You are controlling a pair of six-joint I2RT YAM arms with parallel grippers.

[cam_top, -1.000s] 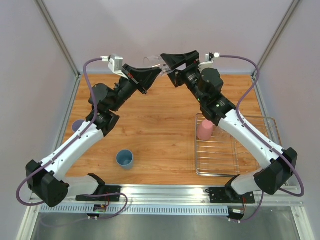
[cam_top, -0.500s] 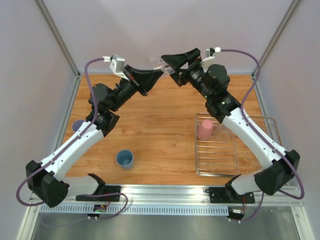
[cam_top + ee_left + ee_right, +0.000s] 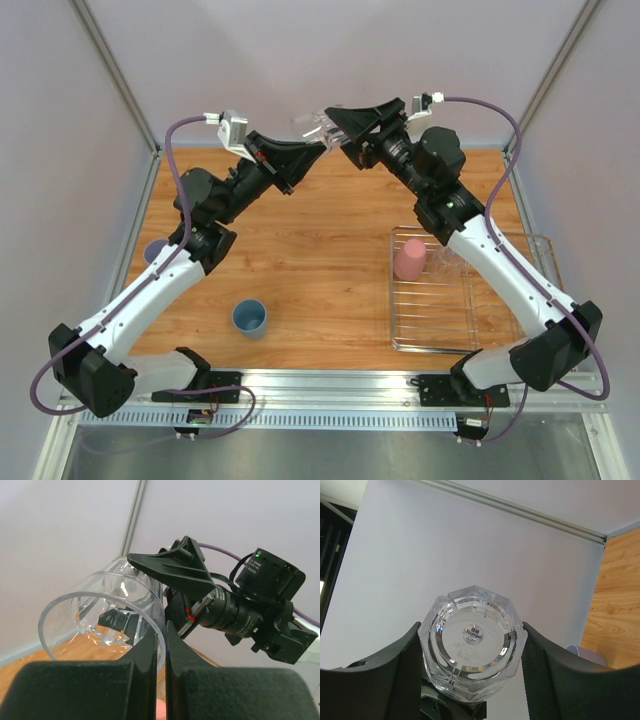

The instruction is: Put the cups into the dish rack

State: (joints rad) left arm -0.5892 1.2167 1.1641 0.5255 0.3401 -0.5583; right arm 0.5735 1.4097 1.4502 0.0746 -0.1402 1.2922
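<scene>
Pinching glass tumbler rim, left hand closed.

The only word that can be read is "Younger", printed on a small round sticker at the middle of the clear glass tumbler base. The finer marks above and below it are too small to read.
</scene>
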